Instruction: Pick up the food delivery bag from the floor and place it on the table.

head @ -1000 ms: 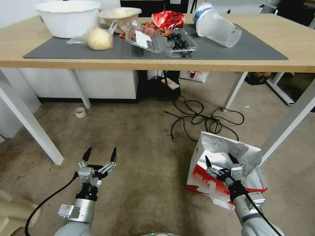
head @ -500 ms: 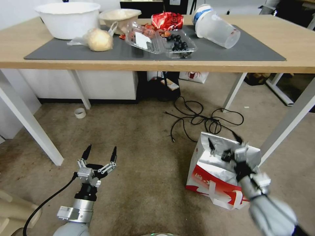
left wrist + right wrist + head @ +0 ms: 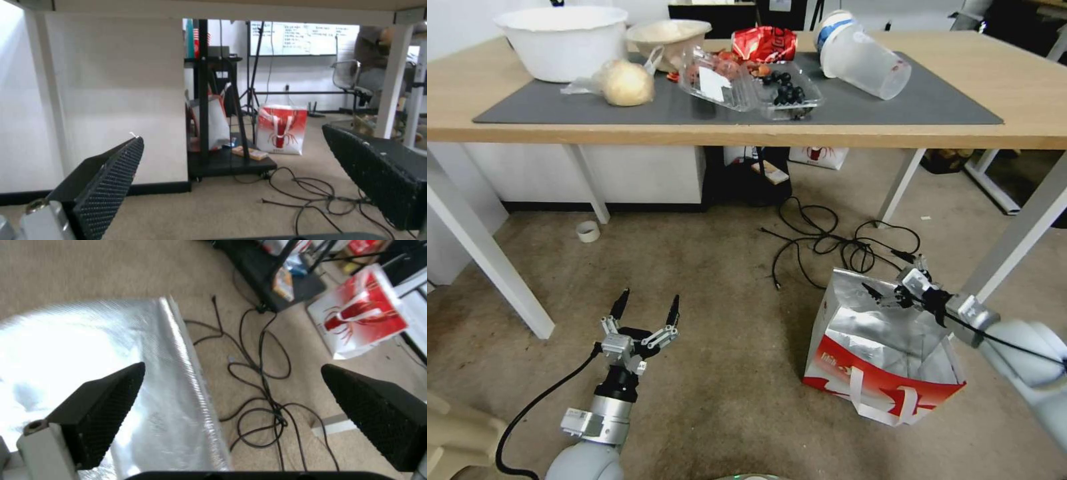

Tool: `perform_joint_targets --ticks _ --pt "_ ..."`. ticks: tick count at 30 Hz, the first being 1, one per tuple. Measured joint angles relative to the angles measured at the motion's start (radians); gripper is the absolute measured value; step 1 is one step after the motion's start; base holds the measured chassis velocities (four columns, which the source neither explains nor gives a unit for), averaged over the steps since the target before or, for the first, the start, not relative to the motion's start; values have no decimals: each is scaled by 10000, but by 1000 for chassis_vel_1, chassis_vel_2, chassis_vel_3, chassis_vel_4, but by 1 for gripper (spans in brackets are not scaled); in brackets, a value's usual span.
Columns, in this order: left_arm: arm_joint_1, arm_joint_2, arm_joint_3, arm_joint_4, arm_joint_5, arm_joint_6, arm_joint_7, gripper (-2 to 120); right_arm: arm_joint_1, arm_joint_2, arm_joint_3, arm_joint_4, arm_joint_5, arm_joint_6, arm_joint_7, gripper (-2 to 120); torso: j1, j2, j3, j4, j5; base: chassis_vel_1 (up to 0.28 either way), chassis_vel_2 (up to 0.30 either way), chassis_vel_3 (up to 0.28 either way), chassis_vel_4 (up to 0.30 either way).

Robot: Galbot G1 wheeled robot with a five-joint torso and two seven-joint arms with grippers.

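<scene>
R gripper [image 3: 889,275] moved fwd from bag [image 3: 880,357] front to rear foil rim; L gripper [image 3: 648,305] shifted slightly right.

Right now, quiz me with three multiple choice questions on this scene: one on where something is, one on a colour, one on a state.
1. Where is the food delivery bag?
A. on the table
B. on the floor
C. in the white bowl

2. What colour is the bag's base band?
A. red
B. blue
C. green

3. How are the right gripper fingers?
A. shut on a strap
B. shut on a cable
C. open

Answers: 1 B, it stands on the floor beside the table leg. 2 A, red along the bottom. 3 C, fingers spread over the bag's foil rim.
</scene>
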Motion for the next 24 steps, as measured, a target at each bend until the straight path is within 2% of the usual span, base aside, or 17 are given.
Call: perform_joint_targets --ticks 6,10,15,24 --pt "123 -186 -39 -54 57 28 -14 100 1648 28 -1718 -1631 -174 -153 -644 100 2 8 0 -7 1 0 0 0 0" --pt "216 -248 -90 -59 98 27 -18 100 2268 205 -2397 -2274 -283 -147 -952 100 2 11 0 -5 2 0 0 0 0" --pt "255 -354 -127 -72 110 0 -24 100 2808 402 -3048 -2770 -335 -139 -1031 100 2 16 -1 -5 0 0 0 0 0" --pt "321 -449 -169 -98 180 -8 -30 100 3120 495 -3518 -3156 -64 -172 -1189 100 2 18 -1 -6 2 0 0 0 0"
